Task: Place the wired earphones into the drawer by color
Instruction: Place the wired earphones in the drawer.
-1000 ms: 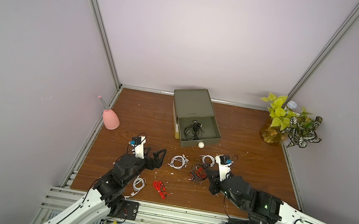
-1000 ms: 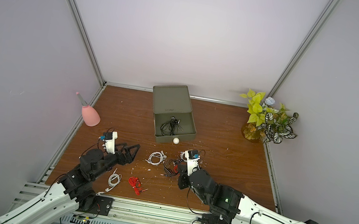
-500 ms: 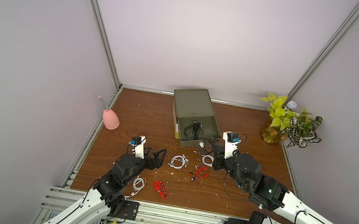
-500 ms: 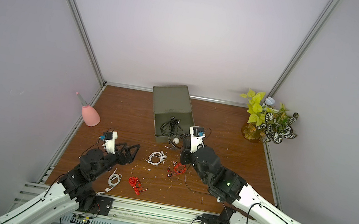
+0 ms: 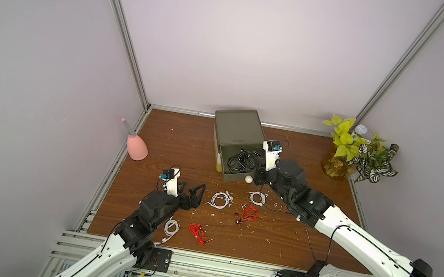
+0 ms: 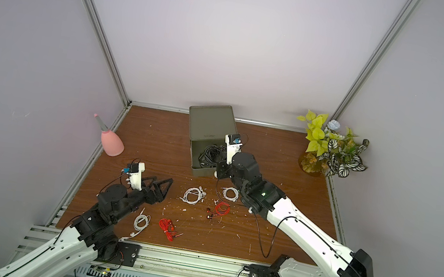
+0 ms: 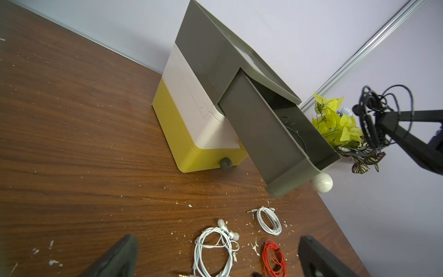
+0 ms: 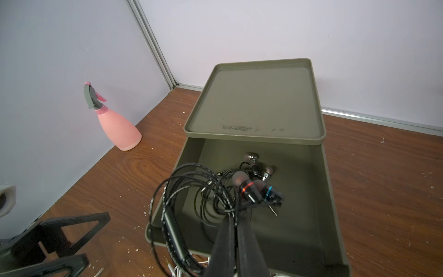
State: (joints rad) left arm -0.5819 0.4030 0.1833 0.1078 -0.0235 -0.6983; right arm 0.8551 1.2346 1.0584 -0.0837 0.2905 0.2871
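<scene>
Pink spray bottle (image 5: 136,147) upright at left table edge, against wall, grey nozzle. Potted plant (image 5: 357,151), yellow-green and striped leaves, pale blue flower, in far right corner. Brown wooden tabletop (image 5: 177,144) scattered with white flecks. Aluminium rail (image 5: 193,265) along near edge.

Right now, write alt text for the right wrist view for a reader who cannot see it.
The shut right gripper holds a black earphone bundle over the open olive-grey drawer tier, where more black earphones already lie. A pink spray bottle stands by the wall on the wooden table.
</scene>
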